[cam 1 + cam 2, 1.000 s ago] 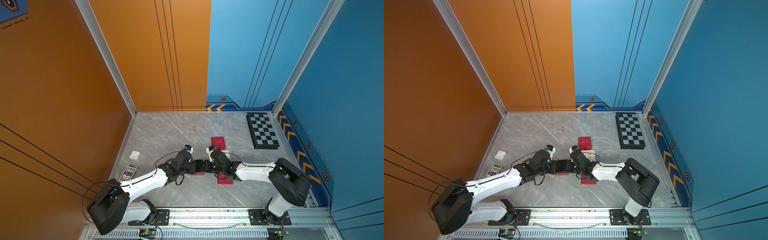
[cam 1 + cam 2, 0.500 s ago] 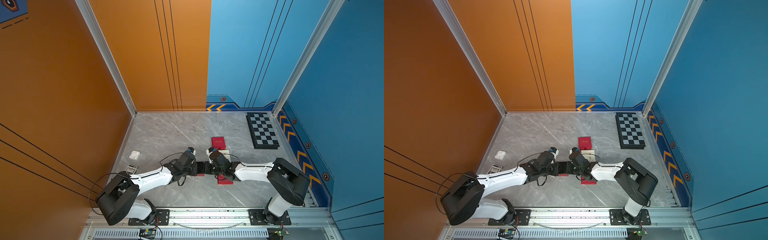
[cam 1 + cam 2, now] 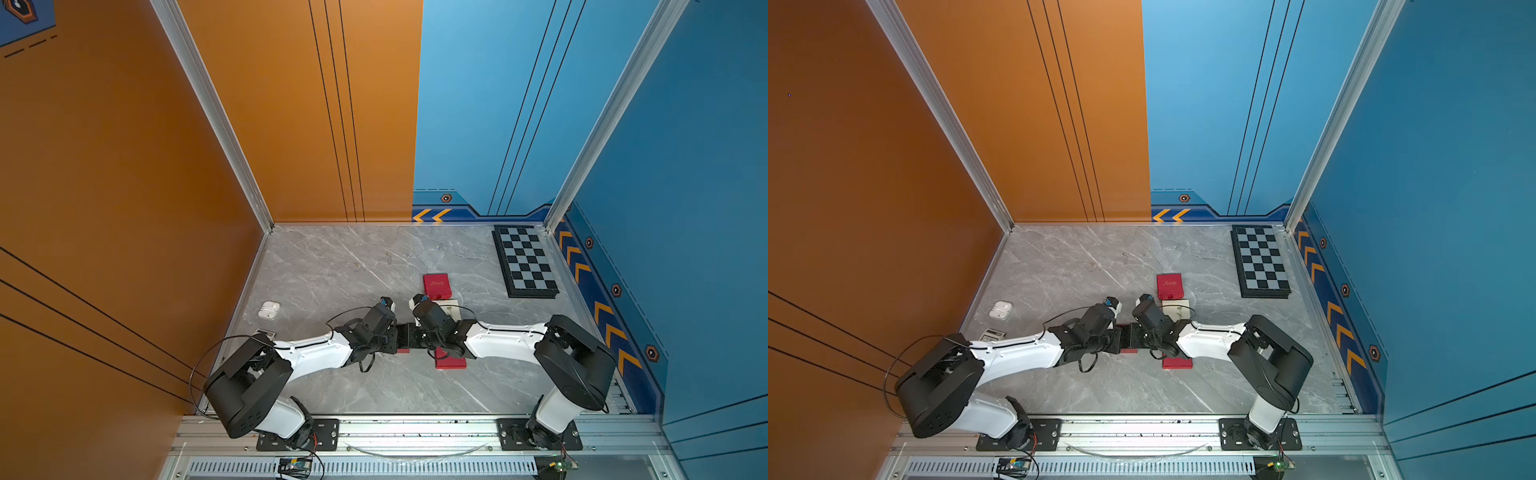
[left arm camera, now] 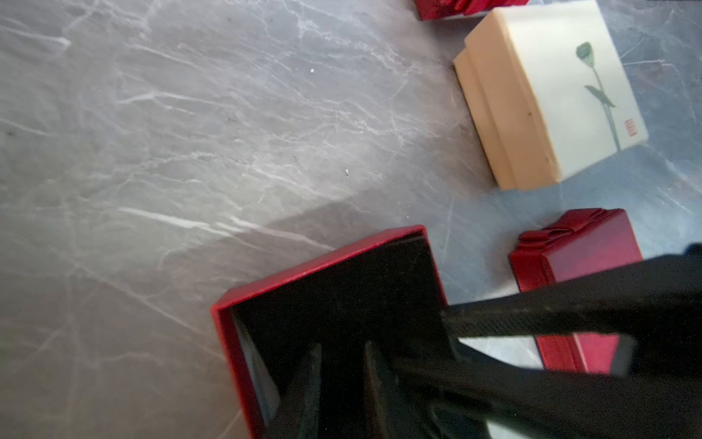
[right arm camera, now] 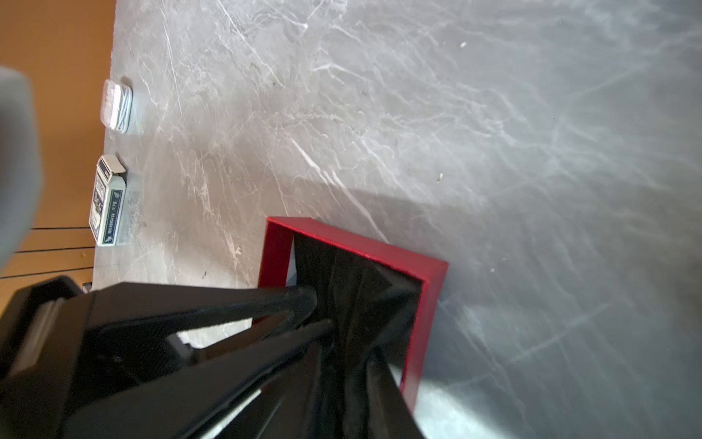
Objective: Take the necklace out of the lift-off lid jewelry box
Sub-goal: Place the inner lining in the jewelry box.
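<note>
The lift-off lid jewelry box is a small red box standing open on the marble floor, and both grippers meet over it. Its black liner is rumpled and pulled upward. No necklace shows anywhere; it is hidden. The red lid with a ribbon lies beside the box under the right arm. My left gripper reaches into the box with its fingers a little apart; the gap is too dark to read. My right gripper stands slightly open with the raised liner between its fingers.
A cream box with a flower print and another closed red box sit just behind the open box. A chessboard lies at the back right. An earbud case and a card pack lie by the orange wall.
The right gripper's fingers have parted from shut to slightly open. The left arm has drawn in toward the middle, its gripper staying at the box.
</note>
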Controlling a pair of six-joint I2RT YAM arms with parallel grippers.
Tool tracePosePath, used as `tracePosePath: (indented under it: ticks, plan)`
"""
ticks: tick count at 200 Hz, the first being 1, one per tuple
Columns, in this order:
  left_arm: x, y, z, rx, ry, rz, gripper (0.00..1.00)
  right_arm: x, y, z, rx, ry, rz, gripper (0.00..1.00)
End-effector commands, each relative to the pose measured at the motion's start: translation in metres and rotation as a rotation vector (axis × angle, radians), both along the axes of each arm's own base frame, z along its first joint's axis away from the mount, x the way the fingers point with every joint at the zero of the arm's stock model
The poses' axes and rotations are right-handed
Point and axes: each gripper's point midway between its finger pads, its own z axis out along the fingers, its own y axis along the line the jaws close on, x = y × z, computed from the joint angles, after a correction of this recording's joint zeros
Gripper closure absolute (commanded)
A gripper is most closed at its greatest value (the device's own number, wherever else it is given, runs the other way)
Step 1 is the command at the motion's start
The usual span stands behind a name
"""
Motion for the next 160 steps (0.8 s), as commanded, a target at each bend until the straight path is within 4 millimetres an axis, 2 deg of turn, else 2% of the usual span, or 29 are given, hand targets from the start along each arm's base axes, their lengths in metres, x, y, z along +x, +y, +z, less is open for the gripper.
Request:
tracePosePath:
  ticks: [1,21,51,102,160]
  plan:
    - [0.003,0.000,-0.002,0.025,-0.005,0.009,0.77,0.004,-0.009,0.016,-0.037,-0.043,-0.010,0.70]
    - [0.003,0.000,-0.001,0.022,-0.005,0.010,0.77,0.005,-0.011,0.019,-0.043,-0.050,-0.016,0.66]
    - [0.002,-0.001,0.001,0.013,-0.009,0.008,0.77,0.005,-0.013,0.024,-0.045,-0.061,-0.020,0.65]
    - [0.002,-0.004,0.001,-0.004,-0.008,0.008,0.77,0.006,-0.010,0.022,-0.064,-0.061,-0.018,0.81]
    - [0.001,-0.004,0.001,-0.012,-0.007,0.011,0.77,0.005,-0.002,0.005,-0.096,-0.019,-0.009,0.86]
